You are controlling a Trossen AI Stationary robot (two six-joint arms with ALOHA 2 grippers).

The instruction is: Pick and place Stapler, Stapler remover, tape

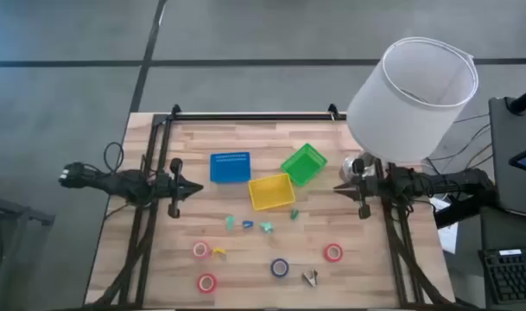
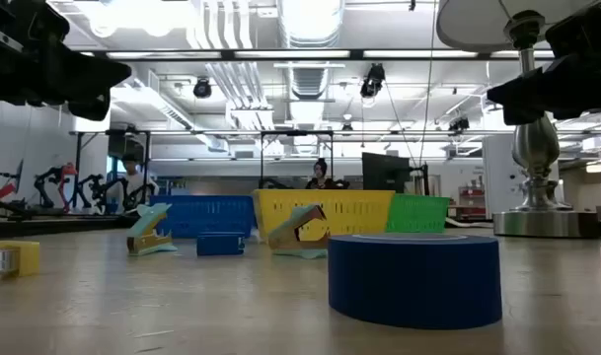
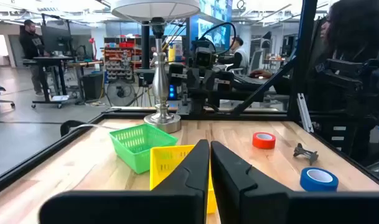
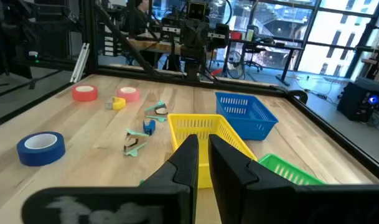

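Wood planks in a pale finish make up the table (image 1: 245, 285), framed by a dark metal rail. Three small bins stand in a cluster toward its far middle: a blue bin (image 1: 230, 167) on the left, a yellow bin (image 1: 271, 192) just beside it and nearer, and a green bin (image 1: 304, 164) to the right, touching the yellow one. A lamp with a white shade (image 1: 412, 99) stands at the far right corner on a chrome base.

Four tape rolls lie on the near half, well apart from each other: the blue tape (image 1: 280, 268) near the middle, a red roll (image 1: 333, 252) to its right, a pink roll (image 1: 200, 250) at the left with a small yellow item (image 1: 218, 252) just beside it, and another red roll (image 1: 207, 282) nearest the left front. A dark metal staple remover (image 1: 310, 277) sits just right of the blue tape. Small teal staple removers and a blue stapler (image 1: 248, 225) lie between the bins and the rolls.

The left gripper (image 1: 196, 188) hangs at the table's left edge, fingers pressed together and empty. The right gripper (image 1: 340, 187) mirrors it at the right edge, likewise closed on nothing.

Beyond the table is an open workshop with ceiling ducts, desks, monitors and people (image 3: 33, 46) standing or seated.
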